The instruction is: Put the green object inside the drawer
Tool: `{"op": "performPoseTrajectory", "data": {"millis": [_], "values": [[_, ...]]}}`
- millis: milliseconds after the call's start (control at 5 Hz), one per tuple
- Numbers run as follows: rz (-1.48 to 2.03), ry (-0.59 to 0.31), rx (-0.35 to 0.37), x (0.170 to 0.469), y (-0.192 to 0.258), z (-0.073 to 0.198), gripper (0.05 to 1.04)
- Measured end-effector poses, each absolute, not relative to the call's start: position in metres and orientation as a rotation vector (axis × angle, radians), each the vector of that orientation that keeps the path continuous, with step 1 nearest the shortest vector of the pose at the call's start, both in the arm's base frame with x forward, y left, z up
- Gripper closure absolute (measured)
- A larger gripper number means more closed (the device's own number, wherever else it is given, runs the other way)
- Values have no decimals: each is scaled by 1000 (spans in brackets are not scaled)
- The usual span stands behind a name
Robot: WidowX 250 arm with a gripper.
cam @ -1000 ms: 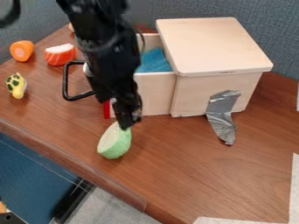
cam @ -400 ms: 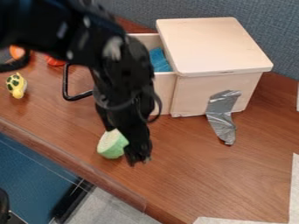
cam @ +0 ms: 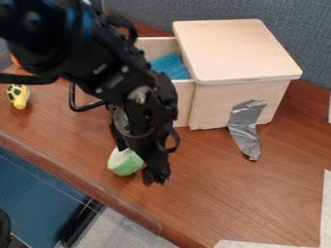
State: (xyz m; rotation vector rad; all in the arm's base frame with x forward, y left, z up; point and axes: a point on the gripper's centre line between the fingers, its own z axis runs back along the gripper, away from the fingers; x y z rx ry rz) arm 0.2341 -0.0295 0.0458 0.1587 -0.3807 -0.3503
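The gripper (cam: 138, 162) hangs over the table in front of the drawer. It is open, with one finger behind the green object and the other at its right. The green object (cam: 124, 166), with a pale flat face, lies on the table, its upper part hidden by the gripper. Behind the arm, the wooden drawer (cam: 184, 92) is pulled out to the left of its box, with a blue item (cam: 170, 66) inside. The arm covers part of the drawer's front.
The lidded wooden box (cam: 236, 53) stands at the back, with silver tape (cam: 245, 131) down its front. The drawer's black handle (cam: 82, 106) juts out left. A yellow spotted toy (cam: 19, 96) lies at the far left. The table's edge (cam: 84, 193) slopes along the lower left.
The gripper has come down from just above the green object, its fingers still spread. The arm covers more of the left side. The green object has stayed in place.
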Motion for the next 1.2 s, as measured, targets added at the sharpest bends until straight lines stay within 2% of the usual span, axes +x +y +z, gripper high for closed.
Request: {"op": "performPoseTrajectory", "data": {"millis": [400, 600, 800, 1000, 1200], "values": [[-274, -414, 179, 252, -23, 22, 84], [-231, -444, 182, 263, -18, 16, 122], [-145, -477, 126, 266, -8, 17, 350], [-153, -449, 124, 261, -6, 23, 460], [-179, -437, 20, 254, -10, 56, 465]]}}
